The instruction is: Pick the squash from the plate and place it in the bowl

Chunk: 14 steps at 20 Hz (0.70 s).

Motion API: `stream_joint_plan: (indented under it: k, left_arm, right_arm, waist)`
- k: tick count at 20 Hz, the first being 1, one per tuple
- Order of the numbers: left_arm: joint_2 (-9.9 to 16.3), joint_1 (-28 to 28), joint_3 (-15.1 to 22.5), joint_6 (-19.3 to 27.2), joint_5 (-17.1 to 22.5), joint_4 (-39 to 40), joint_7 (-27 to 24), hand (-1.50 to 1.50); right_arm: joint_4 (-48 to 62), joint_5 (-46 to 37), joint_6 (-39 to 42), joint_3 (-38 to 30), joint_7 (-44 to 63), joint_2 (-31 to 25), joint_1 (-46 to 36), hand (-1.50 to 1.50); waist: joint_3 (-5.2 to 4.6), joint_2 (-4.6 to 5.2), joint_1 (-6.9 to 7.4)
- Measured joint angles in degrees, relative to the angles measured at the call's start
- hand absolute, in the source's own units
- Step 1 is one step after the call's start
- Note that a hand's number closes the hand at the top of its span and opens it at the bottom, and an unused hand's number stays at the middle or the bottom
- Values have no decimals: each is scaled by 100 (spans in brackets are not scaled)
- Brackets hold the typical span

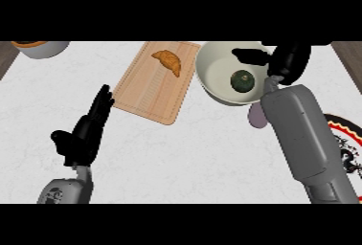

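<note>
Right hand [286,60] above bowl [212,72], squash [243,80] inside

One squash [243,80], two bowls [212,72], one cutting board [152,88], one croissant [167,61], one plate [346,139], two hands [88,129]

white marbled counter [212,158] w/ faint grey veining carries everything. far centre: wooden cutting board [152,91], angled, lying flat on the top. just right of it, pale bowl [212,72] sits on the counter, rim nearly touching the board's right edge. far left corner: grey dish [50,50], partly cut off by the view's edge. right edge: plate [343,139] w/ red, yellow & black pattern, mostly hidden behind a forearm. dark wood strips show at both far corners.
</note>
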<state>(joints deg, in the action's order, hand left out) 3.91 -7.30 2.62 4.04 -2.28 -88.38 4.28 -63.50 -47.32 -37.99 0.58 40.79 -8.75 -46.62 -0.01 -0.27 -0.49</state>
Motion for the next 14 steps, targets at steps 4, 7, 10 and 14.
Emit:
stream_joint_plan:
  k: [4, 7, 10, 14]
  left_arm:
    - [-18, 87, 26, 25, -41, -101, 31, 0]
    - [18, 106, -8, -26, -20, -109, -3, 0]
    - [17, 66, -52, -27, -23, -17, -38, 0]
    - [-16, -57, -62, -3, -59, 25, -11, 0]
  right_arm:
    - [-1062, 145, 162, -79, 275, -15, 483, -150]
    - [-1774, 381, 122, -112, 203, 61, 995, -150]
    - [-2655, 534, 231, -5, 225, 112, 1610, -150]
    - [-3552, 781, 385, 136, 137, 177, 2291, -150]
  waist:
    - [0, -7, -15]
    - [0, -1, -11]
    - [1, 3, -16]
    - [0, 9, 2]
